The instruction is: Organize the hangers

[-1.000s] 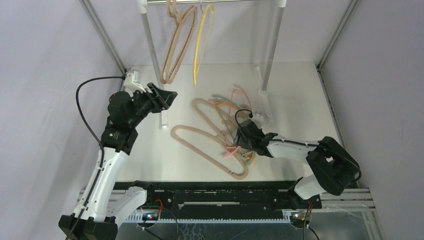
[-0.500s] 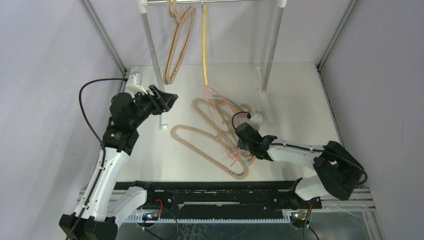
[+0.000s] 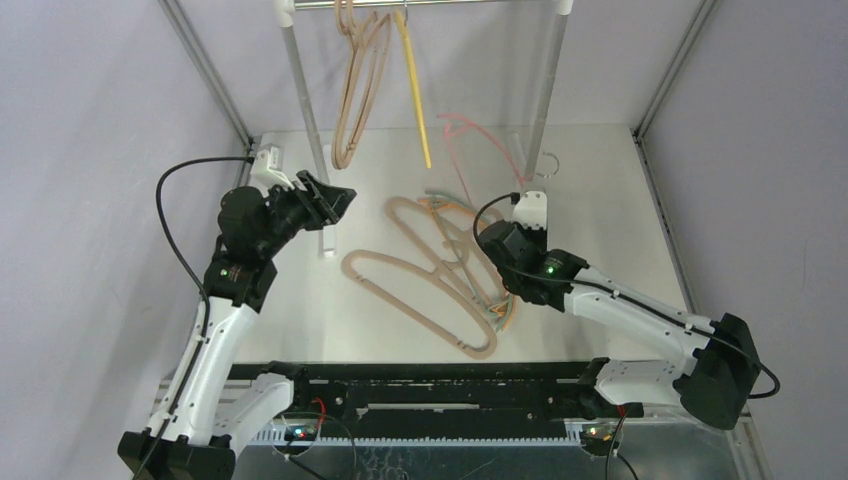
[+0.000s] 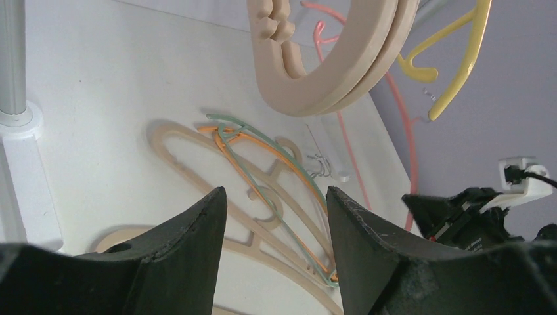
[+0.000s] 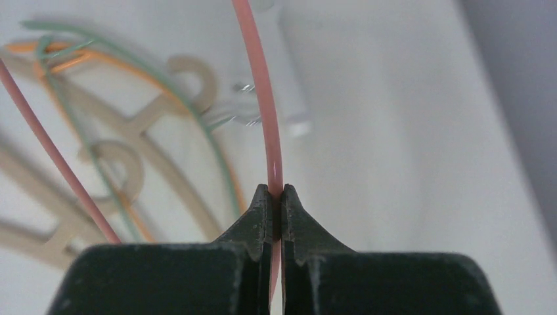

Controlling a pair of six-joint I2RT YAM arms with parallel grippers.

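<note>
My right gripper [image 5: 274, 193] is shut on the thin bar of the pink hanger [image 5: 263, 98]. It holds the pink hanger [image 3: 470, 140] up off the table, right of the rail's middle, with the right gripper [image 3: 499, 234] below it. Two beige hangers [image 3: 355, 100] and a yellow hanger [image 3: 415, 90] hang on the rail. On the table lie two more beige hangers [image 3: 420, 300] with a green hanger [image 4: 276, 147] and an orange hanger [image 4: 230, 141] across them. My left gripper [image 4: 276, 210] is open and empty in the air, near the rail's left post.
The rail frame's left post [image 3: 305, 100] and right post [image 3: 545, 90] rise from the table, with a white foot [image 3: 326, 240] by the left arm. Purple walls close in on both sides and the back.
My right gripper has shut on the pink hanger and lifted it off the pile toward the back. The yellow hanger has swung on the rail. The left arm has barely moved.
</note>
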